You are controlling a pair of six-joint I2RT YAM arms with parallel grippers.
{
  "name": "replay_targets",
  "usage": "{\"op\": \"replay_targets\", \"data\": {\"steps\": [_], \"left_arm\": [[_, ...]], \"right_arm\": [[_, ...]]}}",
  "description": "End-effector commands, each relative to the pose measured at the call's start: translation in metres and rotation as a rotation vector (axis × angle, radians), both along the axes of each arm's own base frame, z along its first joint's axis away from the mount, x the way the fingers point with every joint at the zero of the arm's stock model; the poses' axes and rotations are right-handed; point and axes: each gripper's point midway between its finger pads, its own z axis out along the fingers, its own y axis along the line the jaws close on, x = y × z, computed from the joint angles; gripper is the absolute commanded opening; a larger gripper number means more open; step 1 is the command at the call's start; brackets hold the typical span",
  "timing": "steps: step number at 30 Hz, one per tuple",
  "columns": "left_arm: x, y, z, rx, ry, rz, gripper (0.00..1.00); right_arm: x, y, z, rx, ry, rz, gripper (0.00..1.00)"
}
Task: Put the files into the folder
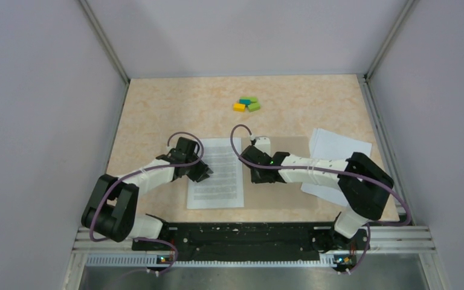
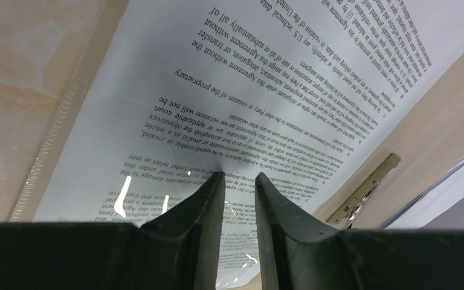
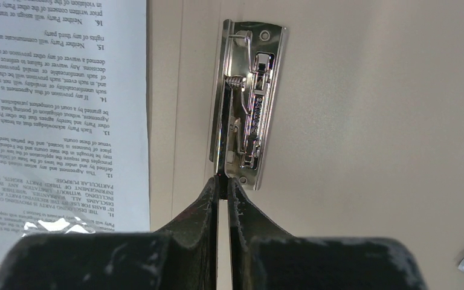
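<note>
Furthest left on the folder (image 1: 290,147), we see the left arm's fingers (image 2: 238,177) tipped down onto a printed sheet (image 1: 216,175). They stand a little apart. The sheet's text shows through the gap between them, and we see nothing clamped there. Shiny glints lie on the paper close to the tips.

This sheet lies flat on the open folder's left cover. Its long edge runs just beside the folder's crease.

The folder itself lies open and flat, a plain tan panel a shade duller than the surface. A metal clip (image 3: 248,103) is fixed near its middle crease, running parallel to the sheet.

Over the folder's middle, the right arm's fingers (image 3: 223,179) are clenched almost together. Their tips are at the near end of the clip. We cannot tell whether they pinch any part of it.

Right of the folder, more white sheets (image 1: 338,158) lie in a loose, slightly fanned pile. The pile's left edge meets the folder's right side, partly under the right arm.

Beyond the folder, well apart from it, sits a small cluster of coloured blocks (image 1: 246,104).
</note>
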Motion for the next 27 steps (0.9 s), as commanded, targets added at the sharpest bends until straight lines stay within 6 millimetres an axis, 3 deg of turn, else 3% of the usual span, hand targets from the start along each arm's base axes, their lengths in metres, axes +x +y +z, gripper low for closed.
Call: {"op": "replay_targets", "data": {"steps": [1,12,16,20,23,27], "left_arm": [[-0.034,0.051,-0.042,0.247,0.15,0.027,0.33],[-0.006,0.026,-0.013,0.208,0.073,-0.115,0.35],[0.006,0.017,0.002,0.208,0.036,-0.169,0.38],[0.017,0.001,0.024,0.156,-0.011,-0.235,0.42],[0.024,-0.006,0.041,0.135,-0.056,-0.261,0.42],[0.031,-0.007,0.062,0.134,-0.111,-0.259,0.42]], "right_arm": [[-0.002,-0.049,0.001,-0.198,0.038,-0.017,0.06],[0.06,-0.011,0.06,0.016,-0.085,-0.023,0.28],[0.078,-0.01,0.086,0.05,-0.142,-0.022,0.33],[0.068,-0.01,0.095,0.127,-0.14,0.014,0.31],[0.043,-0.001,0.087,0.219,-0.083,0.078,0.17],[0.012,0.009,0.076,0.269,-0.03,0.143,0.07]]}}
